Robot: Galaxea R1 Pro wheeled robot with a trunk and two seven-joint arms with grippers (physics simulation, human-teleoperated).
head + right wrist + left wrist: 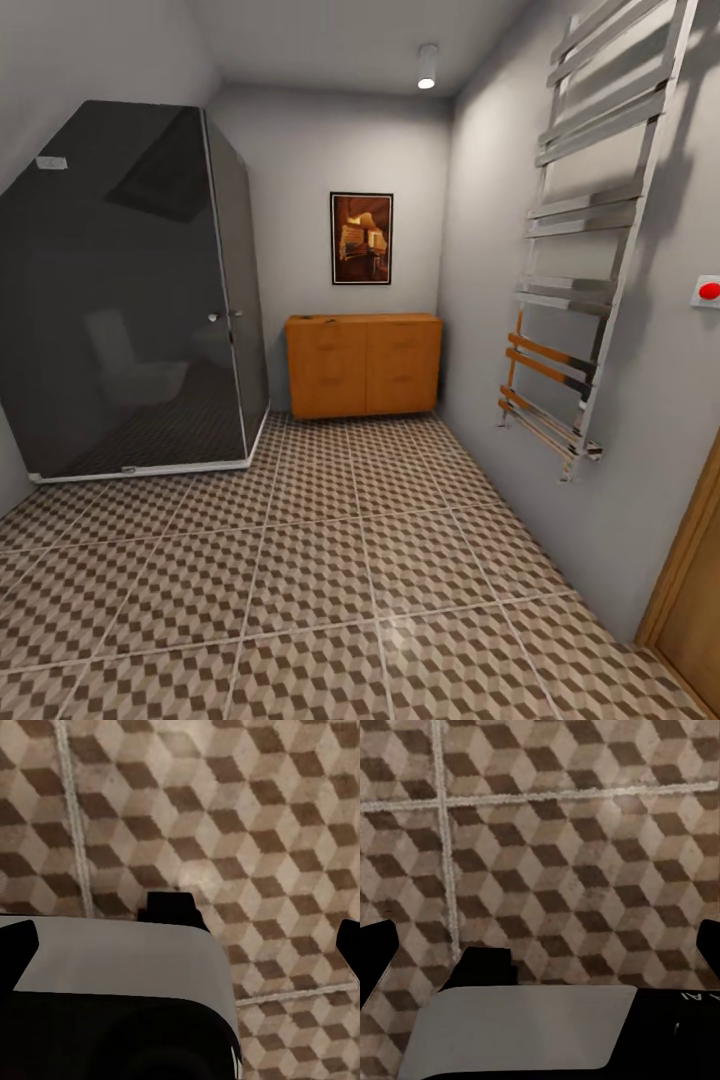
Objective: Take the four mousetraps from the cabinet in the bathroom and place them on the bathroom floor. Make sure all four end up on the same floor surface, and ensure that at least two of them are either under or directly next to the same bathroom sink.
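Robot faced the orange cabinet (364, 364) across the cube-tiled bathroom floor (330, 570), likely lining up to approach; mousetraps too small to spot. Both grippers hung over tiles, spread wide, holding nothing.

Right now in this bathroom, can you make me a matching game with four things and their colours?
Things:
1. cabinet
2. shower cubicle
3. towel rail
4. button on the wall

Colours:
A. red
B. dark grey glass
C. orange-brown
D. shiny silver

Pairs: 1-C, 2-B, 3-D, 4-A
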